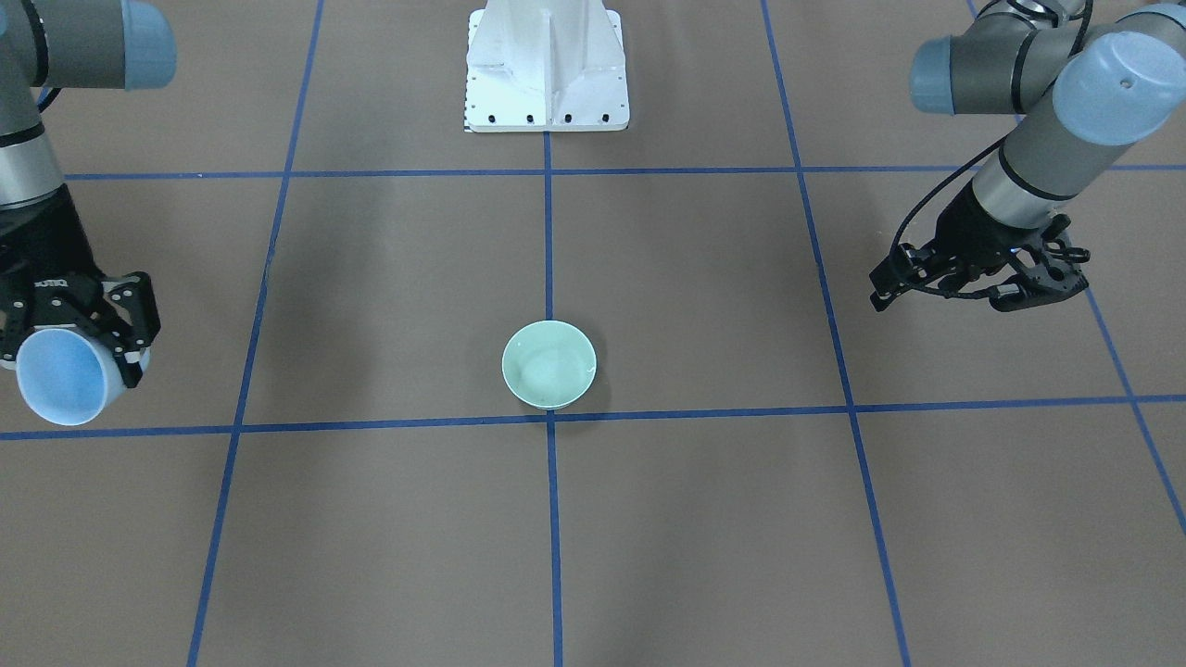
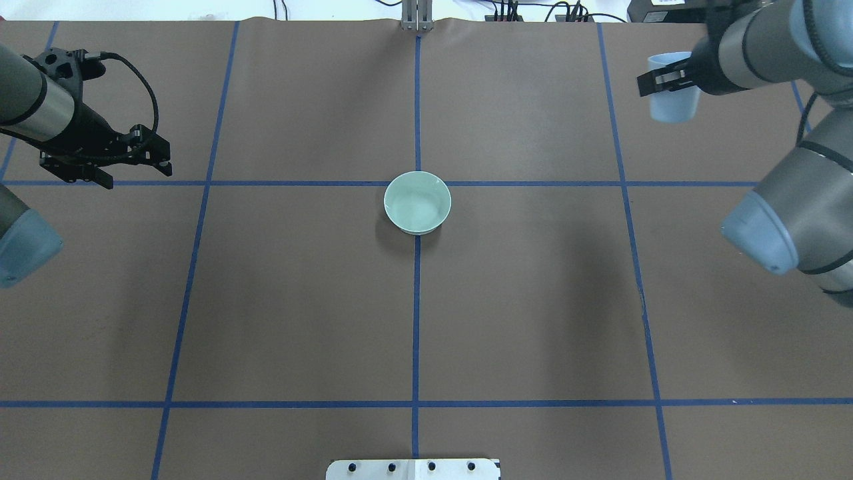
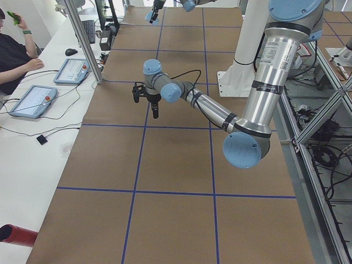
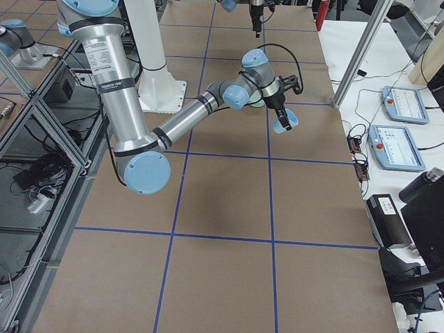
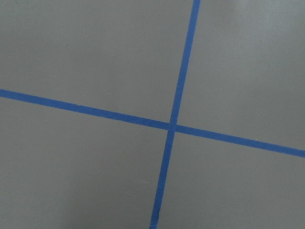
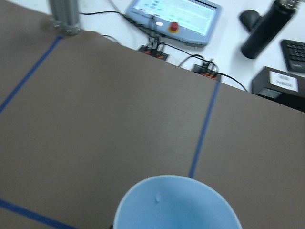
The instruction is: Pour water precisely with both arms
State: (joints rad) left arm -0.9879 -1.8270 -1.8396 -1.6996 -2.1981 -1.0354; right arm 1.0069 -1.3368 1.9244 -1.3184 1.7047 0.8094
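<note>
A pale green bowl stands at the table's centre, on a tape crossing. My right gripper is shut on a pale blue cup, held in the air over the table's far right corner, well away from the bowl. The cup's rim fills the bottom of the right wrist view. I can make out no water in the cup. The bowl's inside shows only a faint pale sheen. My left gripper hangs open and empty over the table's left side.
The white pedestal stands at the robot's edge of the table. Blue tape lines grid the brown mat. A person sits at a side desk with control tablets. A black bottle stands beyond the mat.
</note>
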